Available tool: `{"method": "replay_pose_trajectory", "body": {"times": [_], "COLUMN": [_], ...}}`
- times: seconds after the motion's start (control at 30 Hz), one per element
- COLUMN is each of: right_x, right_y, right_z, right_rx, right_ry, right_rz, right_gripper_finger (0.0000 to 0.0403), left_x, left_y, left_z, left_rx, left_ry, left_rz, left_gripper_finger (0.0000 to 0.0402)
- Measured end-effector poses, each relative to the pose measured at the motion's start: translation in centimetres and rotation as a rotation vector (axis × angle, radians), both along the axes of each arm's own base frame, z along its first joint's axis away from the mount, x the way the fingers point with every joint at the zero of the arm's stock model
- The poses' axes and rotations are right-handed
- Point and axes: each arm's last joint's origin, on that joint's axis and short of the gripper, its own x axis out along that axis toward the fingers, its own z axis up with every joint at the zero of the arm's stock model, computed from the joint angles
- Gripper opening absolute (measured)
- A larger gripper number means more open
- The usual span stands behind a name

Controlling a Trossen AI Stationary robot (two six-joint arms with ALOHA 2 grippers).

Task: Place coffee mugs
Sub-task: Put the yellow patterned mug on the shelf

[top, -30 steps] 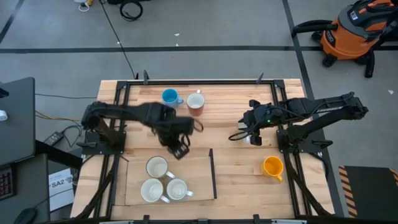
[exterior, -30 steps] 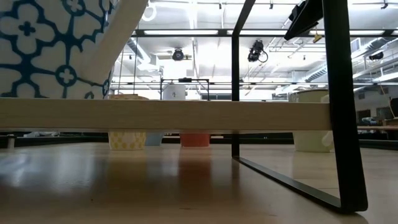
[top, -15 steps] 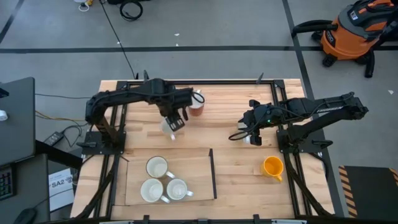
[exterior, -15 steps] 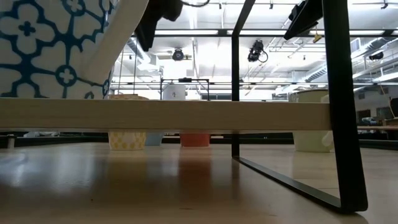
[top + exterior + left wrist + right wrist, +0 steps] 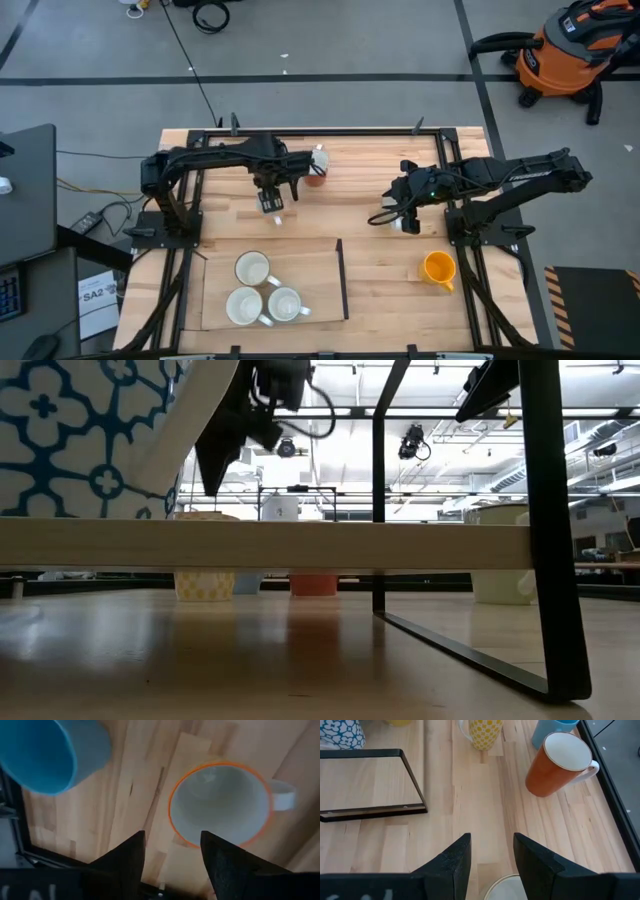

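A reddish-brown mug (image 5: 220, 805), white inside, stands upright on the table near the far edge, with a blue mug (image 5: 45, 750) beside it. My left gripper (image 5: 172, 837) hangs above a yellow-patterned mug just nearer, open and pointing down with nothing between its fingers; from overhead, the left gripper (image 5: 278, 188) and its arm cover the blue mug. My right gripper (image 5: 490, 840) waits open at the table's right, over a white mug (image 5: 405, 222). An orange-yellow mug (image 5: 438, 268) stands near the right front.
A raised wooden board (image 5: 320, 290) on a black metal frame (image 5: 540, 560) fills the near middle and carries three pale mugs (image 5: 252, 268). One of these is blue-patterned (image 5: 340, 732). Black rails run along the table's edges.
My left gripper has gone from above the board toward the table's far edge, turned about and come down, so that it now hangs over the yellow-patterned mug. It has dropped into the low view from above. No mug has moved.
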Motion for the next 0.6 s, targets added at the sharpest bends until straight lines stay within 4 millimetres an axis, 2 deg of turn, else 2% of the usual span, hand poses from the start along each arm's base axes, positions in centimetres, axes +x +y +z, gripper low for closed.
{"method": "replay_pose_trajectory", "body": {"times": [0.2, 0.43, 0.6], "right_x": [0.0, 0.0, 0.0], "right_y": [0.0, 0.0, 0.0], "right_z": [0.0, 0.0, 0.0], "right_rx": [0.0, -0.001, -0.001], "right_ry": [-0.002, -0.004, -0.004], "right_rz": [0.0, 0.002, 0.002], "right_gripper_finger": [0.0153, 0.0153, 0.0153], "left_x": [-0.1, -0.4, -0.3], "left_y": [0.8, 2.1, 2.1], "left_z": [-2.7, -4.2, -4.5], "left_rx": [0.025, 0.03, 0.009], "left_ry": [0.003, -0.024, -0.039], "left_rz": [-0.015, 0.025, 0.026], "left_gripper_finger": [0.0195, 0.0195, 0.0191]}}
